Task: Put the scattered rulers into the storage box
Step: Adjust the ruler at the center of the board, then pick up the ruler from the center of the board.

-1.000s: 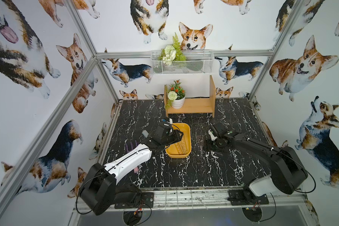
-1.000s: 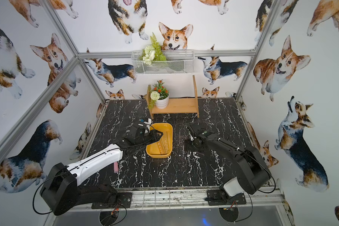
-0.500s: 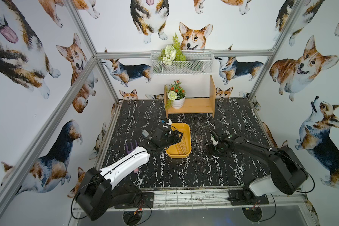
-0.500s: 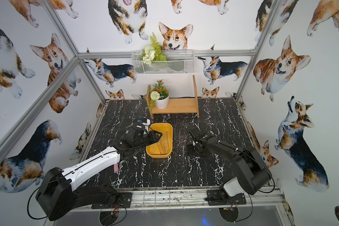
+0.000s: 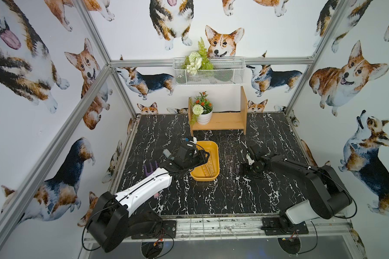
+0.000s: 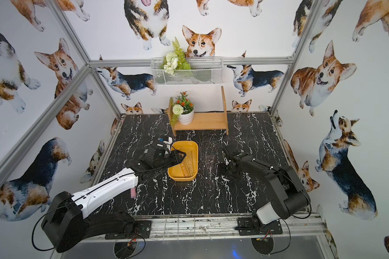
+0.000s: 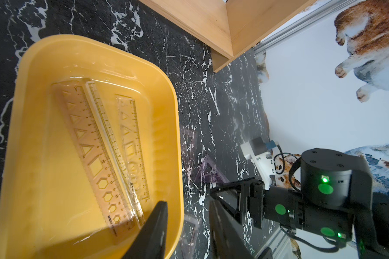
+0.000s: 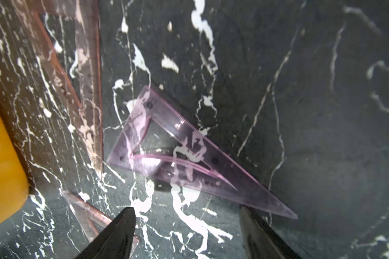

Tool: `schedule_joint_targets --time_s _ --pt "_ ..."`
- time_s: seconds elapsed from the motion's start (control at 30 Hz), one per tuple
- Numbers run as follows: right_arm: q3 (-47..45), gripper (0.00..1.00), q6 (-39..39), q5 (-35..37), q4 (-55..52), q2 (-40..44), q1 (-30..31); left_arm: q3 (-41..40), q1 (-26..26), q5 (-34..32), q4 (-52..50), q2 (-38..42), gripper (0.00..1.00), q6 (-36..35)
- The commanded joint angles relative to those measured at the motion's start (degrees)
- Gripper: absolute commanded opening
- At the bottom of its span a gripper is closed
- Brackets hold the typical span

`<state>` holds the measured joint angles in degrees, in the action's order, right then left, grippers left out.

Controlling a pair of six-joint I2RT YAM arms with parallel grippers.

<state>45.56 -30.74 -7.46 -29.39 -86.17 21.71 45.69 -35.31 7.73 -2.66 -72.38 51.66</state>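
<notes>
Already, straight rulers (image 7: 99, 152) lie in the storage box (image 7: 175, 125); other set squares (image 8: 88, 78) wait on the surface (image 8: 323, 112). Right hand (image 8: 186, 210), spread, nears the purple set square (image 8: 189, 152); left hand (image 7: 186, 204) spread, empty.

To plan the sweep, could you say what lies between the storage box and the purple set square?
A brownish set square, flat on the table, in the right wrist view.

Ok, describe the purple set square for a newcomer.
On the black marble table, find the yellow storage box. Between it and the right gripper lies a clear triangular set square. It is the only purple triangle; the triangles nearer the box are brownish.
</notes>
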Motion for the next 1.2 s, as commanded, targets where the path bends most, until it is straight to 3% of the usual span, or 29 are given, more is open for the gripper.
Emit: schedule_joint_targets --time_s 0.0,0.6,1.17 --pt "1.4 0.79 1.8 0.5 1.4 -2.2 -0.4 -0.1 0.0 -0.3 -0.1 -0.2 0.37 -0.2" --pt "10.6 0.81 5.3 3.4 -0.4 -12.8 -1.5 -0.4 0.0 -0.3 -0.1 -0.4 0.37 -0.3" --pt "11.5 0.69 6.4 11.2 -8.0 -7.0 -0.6 -0.5 -0.1 -0.4 0.4 0.6 0.37 -0.8"
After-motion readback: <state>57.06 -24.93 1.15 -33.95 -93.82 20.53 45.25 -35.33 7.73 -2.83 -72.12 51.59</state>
